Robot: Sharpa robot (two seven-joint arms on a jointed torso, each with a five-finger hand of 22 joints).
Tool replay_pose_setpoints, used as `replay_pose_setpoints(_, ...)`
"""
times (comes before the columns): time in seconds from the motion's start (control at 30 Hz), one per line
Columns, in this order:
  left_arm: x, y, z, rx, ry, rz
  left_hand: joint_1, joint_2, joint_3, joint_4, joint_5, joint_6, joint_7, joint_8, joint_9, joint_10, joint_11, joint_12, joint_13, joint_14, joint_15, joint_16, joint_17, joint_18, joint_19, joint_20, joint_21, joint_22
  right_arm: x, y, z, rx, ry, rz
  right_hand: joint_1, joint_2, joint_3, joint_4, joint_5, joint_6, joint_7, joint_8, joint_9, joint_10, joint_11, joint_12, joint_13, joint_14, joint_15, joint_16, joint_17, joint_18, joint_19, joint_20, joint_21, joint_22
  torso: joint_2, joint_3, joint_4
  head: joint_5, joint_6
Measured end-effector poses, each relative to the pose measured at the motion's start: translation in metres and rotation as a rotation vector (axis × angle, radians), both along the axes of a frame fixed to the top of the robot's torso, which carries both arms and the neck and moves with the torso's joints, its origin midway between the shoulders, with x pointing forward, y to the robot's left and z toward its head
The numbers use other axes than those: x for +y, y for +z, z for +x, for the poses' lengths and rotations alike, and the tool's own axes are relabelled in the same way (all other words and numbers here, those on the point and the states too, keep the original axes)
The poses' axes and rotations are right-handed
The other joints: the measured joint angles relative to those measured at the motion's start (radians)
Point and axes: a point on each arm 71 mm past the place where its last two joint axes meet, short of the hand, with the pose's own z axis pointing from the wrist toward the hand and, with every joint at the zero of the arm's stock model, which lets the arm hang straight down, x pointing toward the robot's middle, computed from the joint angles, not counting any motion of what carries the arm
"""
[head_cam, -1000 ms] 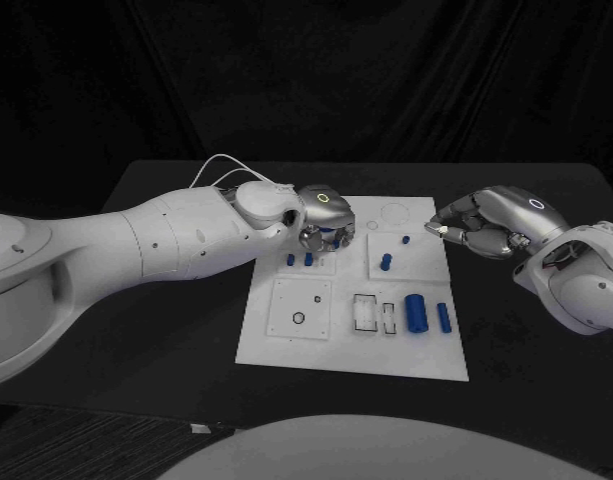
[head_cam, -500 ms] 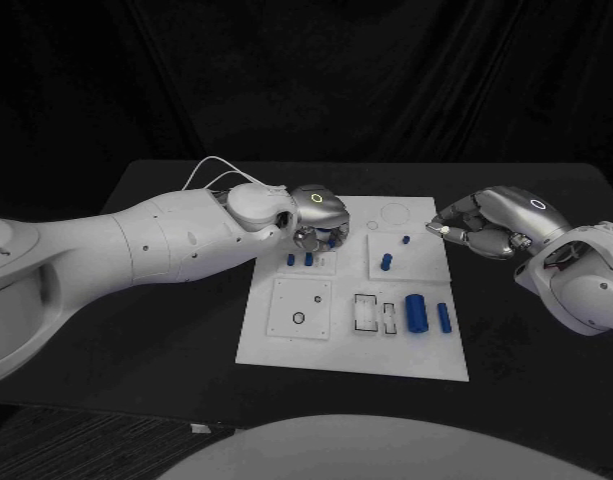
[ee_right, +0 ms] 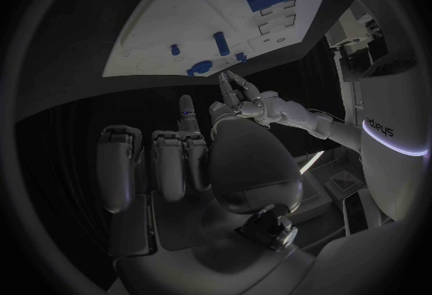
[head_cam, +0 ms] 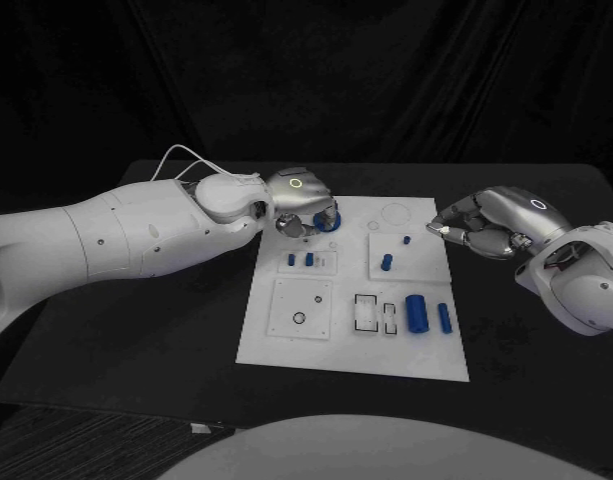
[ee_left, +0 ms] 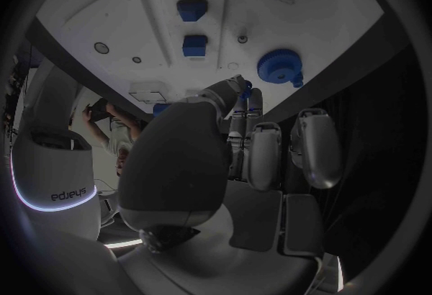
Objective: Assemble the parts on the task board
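while the black table (head_cam: 162, 330) sits under dark drapes (head_cam: 321, 80), i see the white board (head_cam: 352, 360) in the middle with blue parts on it: two small pegs (head_cam: 300, 259), a single peg (head_cam: 387, 263), a thick cylinder (head_cam: 414, 312) and a slimmer one (head_cam: 443, 318). left hand (head_cam: 300, 205) is at the board's far left corner, fingers curled by a round blue part (head_cam: 328, 221); can't tell if it grips it. right hand (head_cam: 482, 228) hovers off the board's right edge, fingers curled in, nothing in them. since 1 s ago the left hand has lifted slightly and shifted a little at the far left corner; right hand unchanged.
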Motion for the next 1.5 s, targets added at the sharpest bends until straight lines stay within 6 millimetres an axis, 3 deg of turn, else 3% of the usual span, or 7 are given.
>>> replay_pose_setpoints(0.17, 0.008, 0.004, 0.002, -0.011, 0.011, 0.0, -0.003, 0.003, 0.0, 0.0, -0.006, 0.003, -0.003, 0.003, 0.002, -0.003, -0.003, 0.0, 0.002, 0.0, 0.0, -0.005, -0.007, 0.0, 0.0, 0.0, -0.008, 0.0, -0.001, 0.0, 0.001, 0.0, -0.002, -0.001, 0.0, 0.0, 0.0, 0.0, 0.0, 0.0, 0.0, 0.0, 0.0, 0.0, 0.0, 0.0, 0.0, 0.0, 0.0, 0.0, 0.0, 0.0, 0.0, 0.0, 0.0, 0.0, -0.001, 0.0002, 0.0001, 0.009, 0.0)
replay_pose_setpoints(0.3, 0.012, 0.005, 0.004, -0.011, 0.019, 0.006, -0.003, 0.003, -0.005, 0.005, -0.029, 0.003, -0.003, 0.003, 0.001, -0.007, -0.007, -0.006, 0.007, 0.0, 0.0, -0.012, -0.014, 0.0, 0.0, 0.0, -0.015, 0.0, 0.0, -0.001, 0.001, 0.001, -0.002, -0.001, 0.0, 0.0, 0.0, 0.0, 0.0, 0.0, 0.0, 0.0, 0.0, 0.0, 0.0, 0.0, 0.0, 0.0, 0.0, 0.0, 0.0, 0.0, 0.0, 0.0, 0.0, 0.0, -0.001, 0.0007, -0.0001, 0.014, 0.0)
replay_pose_setpoints(0.6, 0.02, 0.003, 0.005, 0.001, 0.036, 0.022, -0.009, 0.005, -0.007, 0.022, -0.07, -0.026, -0.014, -0.015, -0.008, -0.011, -0.011, -0.016, 0.001, 0.0, 0.0, -0.016, -0.019, 0.0, 0.0, 0.0, -0.023, 0.0, 0.0, -0.004, 0.0, 0.007, -0.002, -0.002, 0.0, 0.0, 0.0, 0.0, 0.0, 0.0, 0.0, 0.0, 0.0, 0.0, 0.0, 0.0, 0.0, 0.0, 0.0, 0.0, 0.0, 0.0, 0.0, 0.0, 0.0, 0.0, 0.0, 0.0007, -0.0007, 0.011, 0.0)
replay_pose_setpoints(0.97, 0.024, 0.0, 0.005, 0.036, 0.049, 0.052, -0.016, 0.0, -0.005, 0.028, -0.074, -0.028, -0.016, -0.017, -0.008, -0.015, -0.014, -0.02, -0.001, 0.0, 0.0, -0.02, -0.024, 0.0, 0.0, 0.0, -0.029, 0.0, -0.001, -0.006, -0.001, 0.012, -0.003, -0.002, 0.0, 0.0, 0.0, 0.0, 0.0, 0.0, 0.0, 0.0, 0.0, 0.0, 0.0, 0.0, 0.0, 0.0, 0.0, 0.0, 0.0, 0.0, 0.0, 0.0, 0.0, 0.0, 0.003, 0.0004, -0.0017, -0.001, 0.0)
replay_pose_setpoints(1.5, 0.025, -0.005, 0.002, 0.069, 0.053, 0.074, -0.016, 0.0, -0.005, 0.034, -0.074, -0.031, -0.019, -0.017, -0.01, -0.022, -0.014, -0.023, -0.002, 0.0, 0.0, -0.02, -0.019, 0.0, 0.0, 0.0, -0.029, 0.0, -0.001, -0.006, -0.001, 0.016, -0.004, -0.003, 0.0, 0.0, 0.0, 0.0, 0.0, 0.0, 0.0, 0.0, 0.0, 0.0, 0.0, 0.0, 0.0, 0.0, 0.0, 0.0, 0.0, 0.0, 0.0, 0.0, 0.0, 0.001, 0.001, 0.0007, -0.0018, -0.005, 0.0)
